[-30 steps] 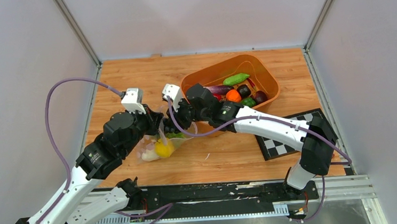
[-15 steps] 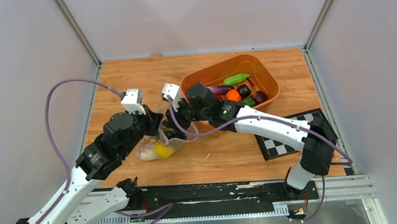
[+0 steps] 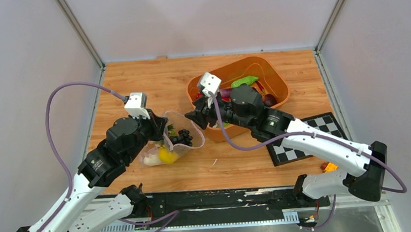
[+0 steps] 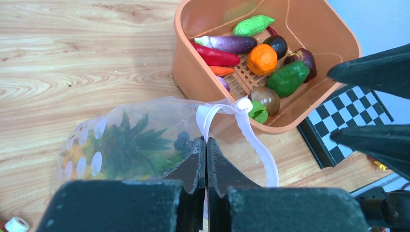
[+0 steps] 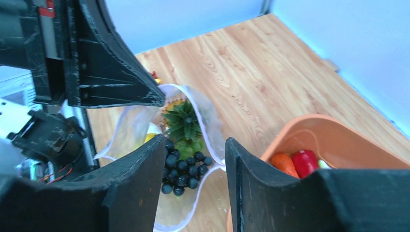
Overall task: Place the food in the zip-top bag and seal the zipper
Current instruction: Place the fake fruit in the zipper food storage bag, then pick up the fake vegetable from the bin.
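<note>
Left gripper [image 4: 206, 143] clamps the zip-top bag [image 4: 126, 139] by its rim; right gripper [image 5: 196, 144] jaws stand apart, empty.

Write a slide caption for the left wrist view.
Left end effector shut on the zip-top bag at its mouth, pineapple inside; more food in the orange tub beyond.

No legible text or labels
</note>
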`<state>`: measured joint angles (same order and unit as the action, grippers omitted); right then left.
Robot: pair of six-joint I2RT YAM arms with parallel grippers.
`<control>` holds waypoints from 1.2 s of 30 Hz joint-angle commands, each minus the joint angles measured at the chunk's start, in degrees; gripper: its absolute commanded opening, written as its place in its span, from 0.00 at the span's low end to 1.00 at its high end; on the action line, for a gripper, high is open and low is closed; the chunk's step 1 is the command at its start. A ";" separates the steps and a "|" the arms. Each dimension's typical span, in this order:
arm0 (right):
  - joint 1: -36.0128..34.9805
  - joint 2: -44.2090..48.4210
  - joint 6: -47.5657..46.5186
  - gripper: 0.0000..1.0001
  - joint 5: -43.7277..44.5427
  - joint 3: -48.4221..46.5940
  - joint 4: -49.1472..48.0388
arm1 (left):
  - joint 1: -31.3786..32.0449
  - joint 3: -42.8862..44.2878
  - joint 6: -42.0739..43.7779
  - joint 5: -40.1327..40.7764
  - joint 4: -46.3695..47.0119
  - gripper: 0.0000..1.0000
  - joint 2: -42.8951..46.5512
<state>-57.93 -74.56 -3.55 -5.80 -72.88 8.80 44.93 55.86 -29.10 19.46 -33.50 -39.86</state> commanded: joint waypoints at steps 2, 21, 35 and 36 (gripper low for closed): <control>0.85 4.65 -0.51 0.54 14.93 5.62 -5.29 | -0.01 -0.12 -0.63 1.24 3.53 0.01 0.24; 26.61 -1.49 22.16 0.71 8.92 9.62 1.64 | -0.01 -1.16 -0.75 2.20 2.82 0.00 2.52; 29.28 -28.85 6.19 0.76 2.26 -11.09 11.33 | -0.01 -0.83 -0.43 2.88 2.08 0.00 2.44; 29.15 -30.70 3.34 0.76 0.78 -12.53 10.93 | -0.01 -0.84 -0.31 3.06 2.03 0.00 2.50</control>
<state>-28.69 -100.33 10.50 1.63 -77.32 16.51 44.93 54.39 -29.30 20.71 -33.58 -37.74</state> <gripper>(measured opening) 0.770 0.007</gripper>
